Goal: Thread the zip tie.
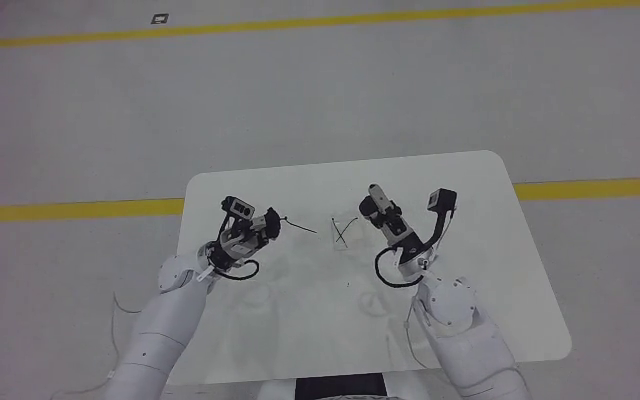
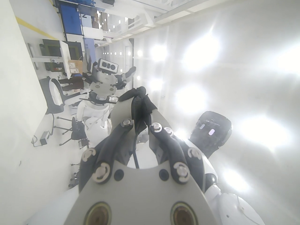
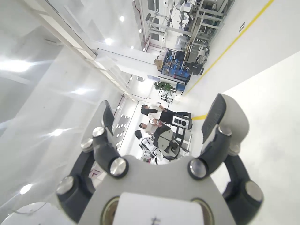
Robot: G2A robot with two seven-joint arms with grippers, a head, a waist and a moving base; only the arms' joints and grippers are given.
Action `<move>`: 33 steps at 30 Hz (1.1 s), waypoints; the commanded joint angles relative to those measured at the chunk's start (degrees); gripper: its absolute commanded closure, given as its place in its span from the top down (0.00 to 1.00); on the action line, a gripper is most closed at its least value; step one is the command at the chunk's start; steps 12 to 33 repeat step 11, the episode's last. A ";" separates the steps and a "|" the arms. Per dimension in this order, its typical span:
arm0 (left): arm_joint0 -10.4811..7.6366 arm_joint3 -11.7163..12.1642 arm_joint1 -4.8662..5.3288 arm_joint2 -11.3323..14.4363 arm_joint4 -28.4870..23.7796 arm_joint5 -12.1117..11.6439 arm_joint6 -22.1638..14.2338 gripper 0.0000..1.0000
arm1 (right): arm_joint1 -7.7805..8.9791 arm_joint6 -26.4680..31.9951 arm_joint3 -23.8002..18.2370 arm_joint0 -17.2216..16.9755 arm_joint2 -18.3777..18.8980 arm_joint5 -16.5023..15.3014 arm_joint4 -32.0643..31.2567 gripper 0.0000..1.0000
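Over table (image 1: pixel 480 250), left end effector (image 1: pixel 273 221) apparently clamping 1 zip tie (image 1: pixel 300 227), right one (image 3: pixel 161 112) apart

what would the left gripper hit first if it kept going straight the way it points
Probably the right gripper, which sits open just off the line ahead of the left gripper, shut on the zip tie. Depth is unclear, so it might pass beside it.

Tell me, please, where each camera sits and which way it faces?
Top: overhead, looking down on the table; it shows the left gripper holding a zip tie, and the right gripper.
Left wrist: behind that shut gripper, facing the right gripper; the head shows too.
Right wrist: behind the open right gripper, facing back at the left one.
Shared: each wrist view shows the other gripper.
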 commanded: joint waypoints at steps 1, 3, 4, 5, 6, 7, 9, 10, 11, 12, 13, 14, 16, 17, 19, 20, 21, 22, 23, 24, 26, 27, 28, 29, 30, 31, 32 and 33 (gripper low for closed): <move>1.21 -2.51 0.37 -1.41 0.15 -0.15 0.33 0.00 | 0.11 -0.48 0.00 -0.09 0.30 0.00 -0.26 1.00; 2.46 -4.56 0.62 -2.28 0.34 -0.15 0.79 0.00 | 0.16 -0.97 -0.08 -0.14 0.32 0.00 -0.45 1.00; 3.19 -5.79 0.74 -2.57 0.51 0.27 0.99 0.00 | 0.21 -1.12 0.03 -0.13 0.37 0.00 -0.32 1.00; 3.62 -6.44 0.82 -2.66 0.60 0.69 1.06 0.00 | 0.22 -1.22 0.24 -0.14 0.46 0.00 0.45 1.00; 3.74 -6.60 0.84 -2.70 0.64 0.76 1.13 0.00 | 0.23 -1.50 0.37 -0.13 0.68 0.00 1.06 1.00; 3.74 -6.60 0.84 -2.70 0.64 0.76 1.13 0.00 | 0.23 -1.50 0.37 -0.13 0.68 0.00 1.06 1.00; 3.74 -6.60 0.84 -2.70 0.64 0.76 1.13 0.00 | 0.23 -1.50 0.37 -0.13 0.68 0.00 1.06 1.00; 3.74 -6.60 0.84 -2.70 0.64 0.76 1.13 0.00 | 0.23 -1.50 0.37 -0.13 0.68 0.00 1.06 1.00; 3.74 -6.60 0.84 -2.70 0.64 0.76 1.13 0.00 | 0.23 -1.50 0.37 -0.13 0.68 0.00 1.06 1.00; 3.74 -6.60 0.84 -2.70 0.64 0.76 1.13 0.00 | 0.23 -1.50 0.37 -0.13 0.68 0.00 1.06 1.00; 3.74 -6.60 0.84 -2.70 0.64 0.76 1.13 0.00 | 0.23 -1.50 0.37 -0.13 0.68 0.00 1.06 1.00; 3.74 -6.60 0.84 -2.70 0.64 0.76 1.13 0.00 | 0.23 -1.50 0.37 -0.13 0.68 0.00 1.06 1.00; 3.74 -6.60 0.84 -2.70 0.64 0.76 1.13 0.00 | 0.23 -1.50 0.37 -0.13 0.68 0.00 1.06 1.00; 3.74 -6.60 0.84 -2.70 0.64 0.76 1.13 0.00 | 0.23 -1.50 0.37 -0.13 0.68 0.00 1.06 1.00; 3.74 -6.60 0.84 -2.70 0.64 0.76 1.13 0.00 | 0.23 -1.50 0.37 -0.13 0.68 0.00 1.06 1.00; 3.74 -6.60 0.84 -2.70 0.64 0.76 1.13 0.00 | 0.23 -1.50 0.37 -0.13 0.68 0.00 1.06 1.00; 3.74 -6.60 0.84 -2.70 0.64 0.76 1.13 0.00 | 0.23 -1.50 0.37 -0.13 0.68 0.00 1.06 1.00; 3.74 -6.60 0.84 -2.70 0.64 0.76 1.13 0.00 | 0.23 -1.50 0.37 -0.13 0.68 0.00 1.06 1.00; 3.74 -6.60 0.84 -2.70 0.64 0.76 1.13 0.00 | 0.23 -1.50 0.37 -0.13 0.68 0.00 1.06 1.00; 3.74 -6.60 0.84 -2.70 0.64 0.76 1.13 0.00 | 0.23 -1.50 0.37 -0.13 0.68 0.00 1.06 1.00; 3.74 -6.60 0.84 -2.70 0.64 0.76 1.13 0.00 | 0.23 -1.50 0.37 -0.13 0.68 0.00 1.06 1.00; 3.74 -6.60 0.84 -2.70 0.64 0.76 1.13 0.00 | 0.23 -1.50 0.37 -0.13 0.68 0.00 1.06 1.00; 3.74 -6.60 0.84 -2.70 0.64 0.76 1.13 0.00 | 0.23 -1.50 0.37 -0.13 0.68 0.00 1.06 1.00; 3.74 -6.60 0.84 -2.70 0.64 0.76 1.13 0.00 | 0.23 -1.50 0.37 -0.13 0.68 0.00 1.06 1.00; 3.74 -6.60 0.84 -2.70 0.64 0.76 1.13 0.00 | 0.23 -1.50 0.37 -0.13 0.68 0.00 1.06 1.00; 3.74 -6.60 0.84 -2.70 0.64 0.76 1.13 0.00 | 0.23 -1.50 0.37 -0.13 0.68 0.00 1.06 1.00; 3.74 -6.60 0.84 -2.70 0.64 0.76 1.13 0.00 | 0.23 -1.50 0.37 -0.13 0.68 0.00 1.06 1.00; 3.74 -6.60 0.84 -2.70 0.64 0.76 1.13 0.00 | 0.23 -1.50 0.37 -0.13 0.68 0.00 1.06 1.00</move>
